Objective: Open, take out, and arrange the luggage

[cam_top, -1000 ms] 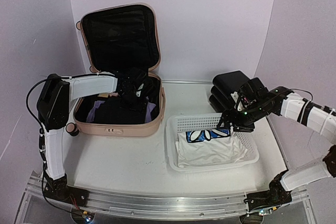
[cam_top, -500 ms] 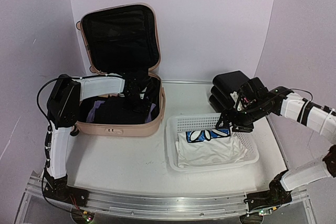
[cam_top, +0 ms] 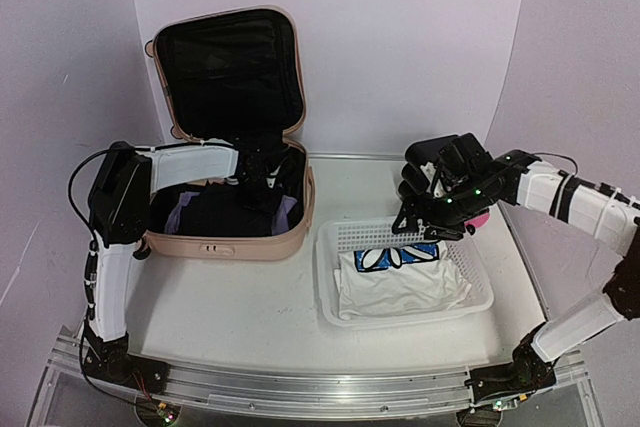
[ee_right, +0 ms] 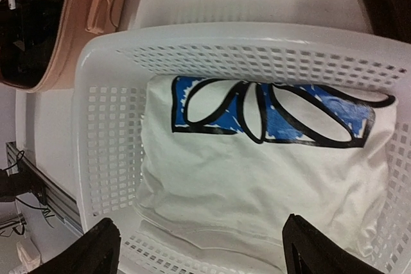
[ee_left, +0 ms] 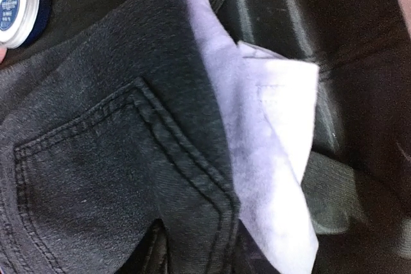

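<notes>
A white table [cam_top: 250,307] with a smooth, faintly glossy top carries everything in view, and a silver aluminium rail [cam_top: 300,394] runs the whole length of its near edge. Three plain panels of pale lavender-white close it in: a back wall [cam_top: 400,47] stands along the far edge, while a left wall [cam_top: 50,97] and a right wall [cam_top: 585,57] angle in from the sides and meet it at straight vertical seams. The light is soft and even, leaving only faint, blurred shadows on the table top.
</notes>
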### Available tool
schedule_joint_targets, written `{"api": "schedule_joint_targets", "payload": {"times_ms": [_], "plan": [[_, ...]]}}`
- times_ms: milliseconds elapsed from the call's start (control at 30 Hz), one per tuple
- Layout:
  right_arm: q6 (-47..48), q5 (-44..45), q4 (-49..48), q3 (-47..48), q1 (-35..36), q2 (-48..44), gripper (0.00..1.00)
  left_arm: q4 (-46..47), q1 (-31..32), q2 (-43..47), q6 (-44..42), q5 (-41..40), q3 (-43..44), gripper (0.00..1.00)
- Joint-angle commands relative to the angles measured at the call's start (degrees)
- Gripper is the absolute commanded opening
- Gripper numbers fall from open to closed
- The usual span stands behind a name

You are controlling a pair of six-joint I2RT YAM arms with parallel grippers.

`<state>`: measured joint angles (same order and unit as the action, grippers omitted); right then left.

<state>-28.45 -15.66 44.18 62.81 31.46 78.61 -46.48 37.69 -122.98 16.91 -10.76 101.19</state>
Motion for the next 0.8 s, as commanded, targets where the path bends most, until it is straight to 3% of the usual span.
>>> {"api": "schedule_joint_targets", "payload": {"times_ms": [0, 100, 333, 767], "plan": [[-2.1, 0.2, -5.1, 7.5, 4.5, 5.4, 0.89, -0.1, -1.1, 6.8, 0.5, -0.5, -0.5, 0.22], [-7.6, 2.9, -6.4, 13.2, 6.8, 10.8, 0.89, 0.8, -2.0, 8.9, 0.6, 1.1, -2.2, 0.13], [-20.0, 3.9, -11.1, 29.3, 10.0, 25.1, 0.89, 5.3, -3.2, 14.2, 0.0, 6.4, -7.6, 0.01], [-33.7, 3.0, -16.7, 63.3, 16.0, 54.4, 0.87, 9.1, -3.5, 22.8, -2.5, 14.3, -14.6, 0.0]]}}
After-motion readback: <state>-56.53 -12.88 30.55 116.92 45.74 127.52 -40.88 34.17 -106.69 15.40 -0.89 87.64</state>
